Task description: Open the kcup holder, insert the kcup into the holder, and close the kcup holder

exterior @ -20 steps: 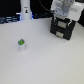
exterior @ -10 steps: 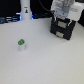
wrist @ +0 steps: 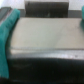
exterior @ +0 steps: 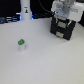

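Though no writing legible, claw (exterior: 63,20) spread wide over kcup holder (exterior: 63,31), kcup (exterior: 21,45) well apart.

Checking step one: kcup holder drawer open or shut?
Looks shut: kcup holder shows no tray pulled out in the exterior view. Tool sits over it.

Your exterior view is small and soft, with no crisp edges anywhere. The worktop (exterior: 40,60) is evenly bright, nearly washed out, while the background stays dark. A faint shadow sits beside the kcup (exterior: 21,44). Your wrist view is heavily blurred, and a pale sheen covers the kcup holder (wrist: 45,32).
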Controlling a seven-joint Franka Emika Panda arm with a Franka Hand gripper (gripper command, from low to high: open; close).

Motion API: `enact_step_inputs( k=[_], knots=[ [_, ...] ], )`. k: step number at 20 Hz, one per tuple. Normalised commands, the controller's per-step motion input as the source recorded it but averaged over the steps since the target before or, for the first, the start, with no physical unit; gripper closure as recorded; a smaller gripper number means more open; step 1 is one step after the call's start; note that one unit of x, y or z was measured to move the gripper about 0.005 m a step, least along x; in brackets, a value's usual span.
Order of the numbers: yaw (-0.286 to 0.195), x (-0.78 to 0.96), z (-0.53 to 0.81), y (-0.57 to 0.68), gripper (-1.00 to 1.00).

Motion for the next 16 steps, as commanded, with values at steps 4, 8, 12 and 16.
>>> enact_step_inputs(
  k=[4,8,12,16],
  knots=[
    [-0.033,0.99,0.32,-0.24,1.0],
    [-0.039,0.99,0.28,-0.26,1.0],
    [-0.044,1.0,0.22,-0.27,1.0],
    [-0.042,1.0,0.3,-0.26,1.0]
  ],
)
